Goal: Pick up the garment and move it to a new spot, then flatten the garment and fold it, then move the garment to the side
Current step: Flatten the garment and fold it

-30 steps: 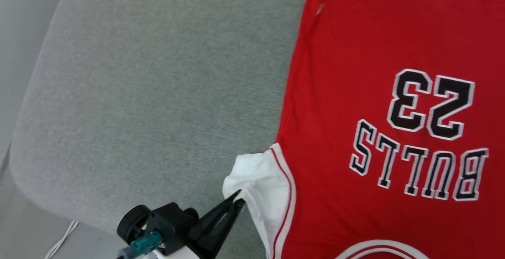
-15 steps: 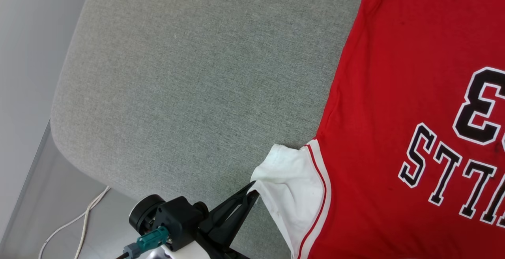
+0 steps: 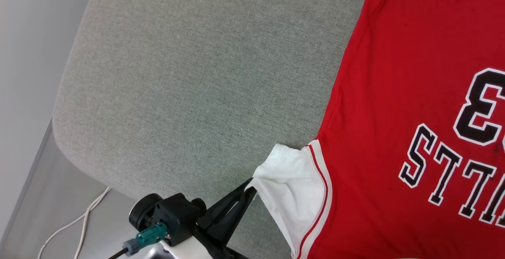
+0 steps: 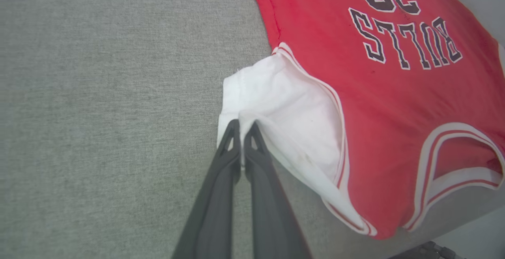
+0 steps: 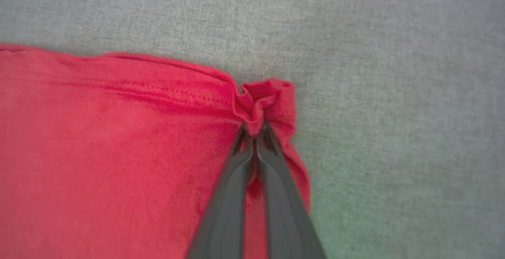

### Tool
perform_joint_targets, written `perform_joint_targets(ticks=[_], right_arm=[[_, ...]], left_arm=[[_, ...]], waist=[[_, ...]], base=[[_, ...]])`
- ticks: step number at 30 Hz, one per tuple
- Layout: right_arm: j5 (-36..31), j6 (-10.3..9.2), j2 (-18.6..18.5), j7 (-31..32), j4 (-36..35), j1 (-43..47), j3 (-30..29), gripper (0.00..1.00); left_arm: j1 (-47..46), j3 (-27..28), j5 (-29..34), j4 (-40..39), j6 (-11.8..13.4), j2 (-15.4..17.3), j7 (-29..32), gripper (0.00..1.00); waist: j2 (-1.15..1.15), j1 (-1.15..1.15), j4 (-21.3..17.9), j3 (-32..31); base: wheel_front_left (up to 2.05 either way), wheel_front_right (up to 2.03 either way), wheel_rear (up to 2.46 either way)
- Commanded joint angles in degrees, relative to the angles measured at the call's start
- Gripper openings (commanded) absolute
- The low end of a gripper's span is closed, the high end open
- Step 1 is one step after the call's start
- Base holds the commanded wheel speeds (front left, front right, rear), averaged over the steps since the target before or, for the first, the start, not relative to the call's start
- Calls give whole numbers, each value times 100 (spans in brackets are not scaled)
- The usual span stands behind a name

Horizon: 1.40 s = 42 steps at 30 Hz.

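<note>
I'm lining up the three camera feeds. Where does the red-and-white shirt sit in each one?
Head view: the garment fills the right side; its white sleeve at lower centre meets the left gripper.
Left wrist view: the garment lies upper right, with the sleeve pinched at centre.
Right wrist view: the garment covers the left half, a bunched red corner pinched by the right gripper at centre.
Shared landmark: the grey cushion under it.

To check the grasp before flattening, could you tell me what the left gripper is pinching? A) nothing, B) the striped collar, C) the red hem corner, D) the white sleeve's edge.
D: in the left wrist view the left gripper is shut on the edge of the red T-shirt's white sleeve.
</note>
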Motion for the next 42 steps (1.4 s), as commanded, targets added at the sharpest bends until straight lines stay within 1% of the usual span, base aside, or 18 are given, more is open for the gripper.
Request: perform_joint_targets(ticks=[1,8,14,22,27,30,34,37,38,39,40,42], right_arm=[[30,-3,85,78,274,446,61,0],[262,-4,71,-239,401,719,142,0],[679,-3,165,-576,416,1208,406,0],[1428,-3,128,-942,230,2339,920,0],[1861,-4,103,-1186,-147,3155,1095,0],[1991,-3,13,-1334,-450,3654,1155,0],[2179,-3,32,-1425,-822,4278,980,0],[2265,-3,190,-1491,-1092,4777,760,0],[2265,-3,190,-1491,-1092,4777,760,0],[2236,-3,290,-1547,-1316,5114,565,0],[2236,-3,290,-1547,-1316,5114,565,0],[2177,-3,444,-1611,-1505,5443,386,0]], left_arm=[[-73,41,-39,32,36,10,-43,0],[47,156,-77,122,161,119,-32,0],[250,285,-140,259,319,277,-21,0],[654,405,-331,431,496,422,-84,0],[966,532,-476,502,643,534,-172,0],[1135,595,-562,460,716,580,-207,0],[1307,648,-615,399,796,658,-229,0],[1407,697,-644,366,858,698,-261,0],[1407,697,-644,366,858,698,-261,0],[1458,717,-678,364,895,713,-284,0],[1458,717,-678,364,895,713,-284,0],[1491,754,-707,381,925,695,-321,0]], waist=[[0,0,-85,-121],[0,0,-489,-688],[0,0,-949,-1322],[0,0,-1555,-2161],[0,0,-1899,-2586],[0,0,-2078,-2768],[0,0,-2255,-2939],[0,0,-2360,-3032],[0,0,-2360,-3032],[0,0,-2404,-3067],[0,0,-2404,-3067],[0,0,-2434,-3079]], base=[[0,0,0],[0,0,0],[0,0,0],[0,0,0],[0,0,0],[0,0,0],[0,0,0],[0,0,0],[0,0,0],[0,0,0],[0,0,0],[0,0,0]])
